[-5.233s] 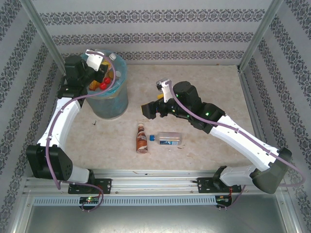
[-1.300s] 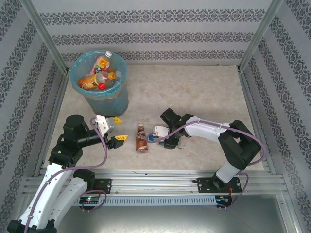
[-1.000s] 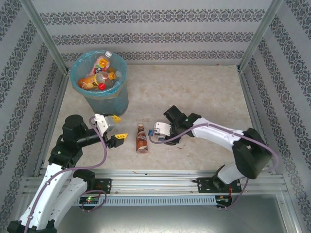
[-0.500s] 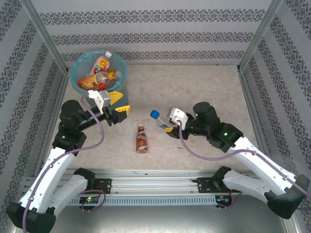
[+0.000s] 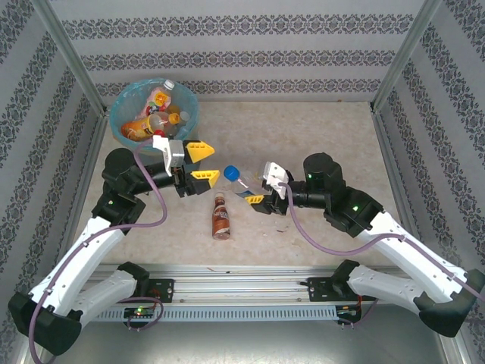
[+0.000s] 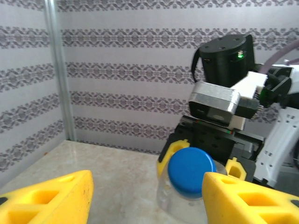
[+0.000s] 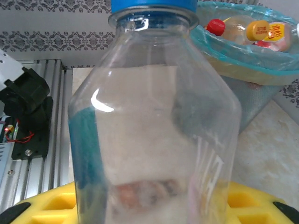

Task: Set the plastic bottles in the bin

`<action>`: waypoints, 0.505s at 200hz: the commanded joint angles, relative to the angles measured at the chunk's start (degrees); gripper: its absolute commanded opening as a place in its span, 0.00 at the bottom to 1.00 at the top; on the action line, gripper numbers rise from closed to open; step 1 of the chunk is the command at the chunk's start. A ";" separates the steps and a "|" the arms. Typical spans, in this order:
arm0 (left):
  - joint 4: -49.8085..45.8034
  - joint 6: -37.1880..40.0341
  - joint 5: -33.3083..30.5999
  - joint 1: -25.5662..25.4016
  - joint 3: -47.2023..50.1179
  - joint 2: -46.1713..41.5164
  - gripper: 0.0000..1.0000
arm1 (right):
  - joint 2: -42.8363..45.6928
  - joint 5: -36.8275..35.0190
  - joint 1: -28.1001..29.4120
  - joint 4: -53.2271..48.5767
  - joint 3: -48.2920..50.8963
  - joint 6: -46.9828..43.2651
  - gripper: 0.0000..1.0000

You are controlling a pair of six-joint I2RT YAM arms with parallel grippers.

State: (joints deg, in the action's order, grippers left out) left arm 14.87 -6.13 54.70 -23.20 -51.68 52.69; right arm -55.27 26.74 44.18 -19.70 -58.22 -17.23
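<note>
**Item 1.** Clear bottle (image 5: 241, 185) with blue cap (image 5: 230, 173). The right end effector (image 5: 252, 196) grips its lower body, fingers closed onto it. It is held off the surface (image 5: 318, 129), cap tilted toward the left arm (image 5: 125, 178). In the right wrist view a blue label strip runs down one side; no writing can be read.

**Item 2.** Left end effector (image 5: 204, 163). Yellow fingers spread wide, holding nothing. The blue cap sits just ahead of the fingertips. In the left wrist view it is framed between them, nearer the right-hand finger; contact cannot be told.

**Item 3.** Brown bottle (image 5: 220, 217). It lies on the surface beneath the held bottle, apart from both end effectors. Brown-and-white label, print too small to read.

**Item 4.** Bin (image 5: 114, 115). Far left corner, light-blue liner. It contains several bottles (image 5: 140, 127) with orange labels and red, yellow and white caps; lettering blurred.

**Obstruction.** The left arm lies across the bin's near side, between the bin and the held bottle.

**Surround.** Patterned walls, metal corner posts.
</note>
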 commanded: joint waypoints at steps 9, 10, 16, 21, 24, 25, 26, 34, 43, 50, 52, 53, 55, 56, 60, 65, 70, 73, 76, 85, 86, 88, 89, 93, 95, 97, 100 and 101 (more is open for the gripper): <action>1.57 -0.55 5.12 -2.80 -1.93 0.71 0.62 | -1.37 2.26 1.50 2.90 -2.14 1.10 0.46; 1.52 -0.55 5.18 -2.85 -1.93 0.78 0.62 | -1.48 2.22 1.60 2.91 -2.15 1.13 0.46; 1.40 -0.47 5.60 -3.29 -2.05 1.02 0.62 | -1.79 2.39 1.80 3.09 -2.38 1.18 0.46; 1.16 -0.34 5.92 -3.66 -2.07 1.19 0.62 | -2.03 2.42 1.97 3.19 -2.59 1.17 0.46; 1.01 -0.23 6.14 -3.84 -2.10 1.36 0.63 | -2.24 2.44 2.09 3.30 -2.76 1.19 0.46; 0.93 -0.21 6.22 -3.90 -2.15 1.36 0.63 | -2.23 2.44 2.16 3.33 -2.77 1.21 0.46; 0.90 -0.16 6.26 -3.93 -2.13 1.41 0.63 | -2.31 2.44 2.19 3.34 -2.86 1.23 0.46; 0.54 0.04 6.48 -4.26 -2.16 1.69 0.63 | -2.58 2.52 2.50 3.55 -3.31 1.21 0.46; 0.27 0.40 6.47 -4.40 -2.14 1.84 0.62 | -2.90 2.69 2.86 3.62 -3.74 0.93 0.46; -0.36 0.98 6.47 -4.57 -2.23 1.98 0.61 | -3.04 2.79 2.94 3.77 -4.03 0.89 0.47; -0.50 1.13 6.41 -4.57 -2.21 1.98 0.60 | -3.08 2.77 2.99 3.83 -4.13 0.82 0.47; -0.66 1.26 6.40 -4.62 -2.25 1.98 0.59 | -3.09 2.78 3.00 3.86 -4.16 0.81 0.47; -0.90 1.46 6.35 -4.61 -2.36 2.00 0.58 | -3.11 2.74 3.01 3.90 -4.22 0.80 0.47; -0.99 1.56 6.37 -4.59 -2.41 1.99 0.58 | -3.10 2.77 3.01 3.89 -4.25 0.76 0.47; -1.37 1.93 6.24 -4.57 -2.46 2.03 0.55 | -3.23 2.79 3.10 3.97 -4.36 0.59 0.47; -1.67 2.17 6.01 -4.64 -2.61 2.01 0.50 | -3.25 2.70 3.17 3.89 -4.44 0.49 0.47; -1.69 2.30 5.85 -4.66 -2.62 2.05 0.47 | -3.35 2.60 3.19 3.97 -4.45 0.45 0.47; -1.69 2.39 5.74 -4.66 -2.62 1.95 0.45 | -3.38 2.61 3.23 3.93 -4.49 0.41 0.47; -1.61 2.43 5.69 -4.66 -2.56 1.96 0.44 | -3.37 2.59 3.22 3.89 -4.60 0.44 0.47; -1.08 2.35 5.52 -4.66 -2.63 1.84 0.43 | -3.45 2.70 3.28 3.96 -4.71 0.38 0.47; -0.99 2.31 5.51 -4.66 -2.63 1.82 0.43 | -3.45 2.74 3.32 3.92 -4.71 0.41 0.47; -0.92 2.27 5.51 -4.66 -2.57 1.83 0.43 | -3.47 2.78 3.35 3.89 -4.76 0.44 0.47; -0.82 2.23 5.46 -4.66 -2.60 1.82 0.43 | -3.50 2.78 3.40 3.93 -4.74 0.44 0.47; -0.61 2.09 5.38 -4.66 -2.55 1.88 0.44 | -3.53 2.83 3.43 4.00 -4.73 0.40 0.47; -0.56 2.07 5.34 -4.66 -2.59 1.89 0.44 | -3.59 2.86 3.45 4.02 -4.78 0.44 0.47; -0.51 2.02 5.34 -4.66 -2.67 1.83 0.44 | -3.56 2.85 3.54 4.01 -4.73 0.38 0.47; -0.40 1.95 5.33 -4.66 -2.66 1.83 0.43 | -3.59 2.82 3.61 3.98 -4.76 0.36 0.47; -0.34 1.93 5.38 -4.66 -2.65 1.82 0.43 | -3.61 2.85 3.62 3.97 -4.78 0.36 0.47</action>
State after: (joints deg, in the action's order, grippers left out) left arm 13.72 -4.97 59.48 -27.07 -52.58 54.92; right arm -58.74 27.79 46.76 -17.69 -61.04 -16.62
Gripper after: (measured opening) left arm 0.436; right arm 0.476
